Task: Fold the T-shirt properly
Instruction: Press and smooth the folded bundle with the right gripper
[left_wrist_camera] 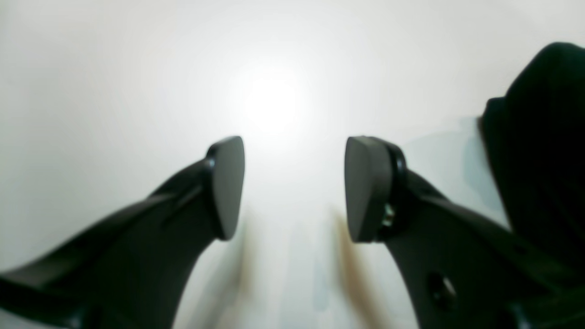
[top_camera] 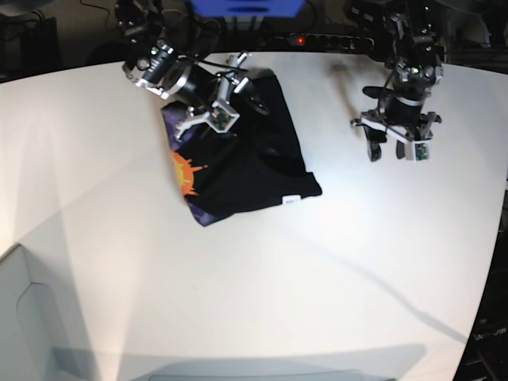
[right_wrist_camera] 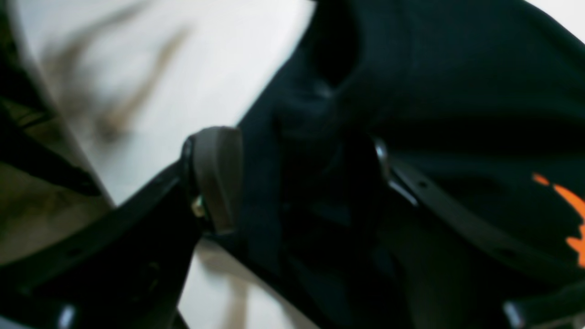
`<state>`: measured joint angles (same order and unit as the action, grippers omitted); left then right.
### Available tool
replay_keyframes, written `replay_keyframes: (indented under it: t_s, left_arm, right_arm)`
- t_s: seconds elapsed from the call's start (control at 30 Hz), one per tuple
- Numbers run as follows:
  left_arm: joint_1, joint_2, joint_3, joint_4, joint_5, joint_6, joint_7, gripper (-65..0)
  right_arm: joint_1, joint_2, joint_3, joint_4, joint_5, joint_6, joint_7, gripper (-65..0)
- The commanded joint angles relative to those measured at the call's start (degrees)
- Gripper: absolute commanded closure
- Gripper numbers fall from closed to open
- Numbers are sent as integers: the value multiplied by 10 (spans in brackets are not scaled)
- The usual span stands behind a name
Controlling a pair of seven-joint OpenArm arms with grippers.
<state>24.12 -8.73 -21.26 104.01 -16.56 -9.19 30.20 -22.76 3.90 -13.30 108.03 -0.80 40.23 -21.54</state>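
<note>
White desk [left_wrist_camera: 114, 68] under the left wrist camera, left claw [left_wrist_camera: 295, 187] spread and empty, black cloth just at the frame's right edge.

From the right wrist: right claw [right_wrist_camera: 297, 178] spread wide around a ridge of the T-shirt [right_wrist_camera: 434, 68] (blurred, so real contact unclear). Could drag the top layer on lifting.

From the base camera: shirt folded small near the far edge; snagged cloth would undo the fold.

1 of the right jaws is dark against the T-shirt cloth; view blurred
</note>
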Motion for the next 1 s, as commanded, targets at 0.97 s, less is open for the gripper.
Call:
replay_keyframes:
  t_s: [0.97]
  left_arm:
    - [0,-8,-3,11,-2,-3,-12,-342]
  right_arm:
    - [89,10,-41,-60,7,-2,21,-364]
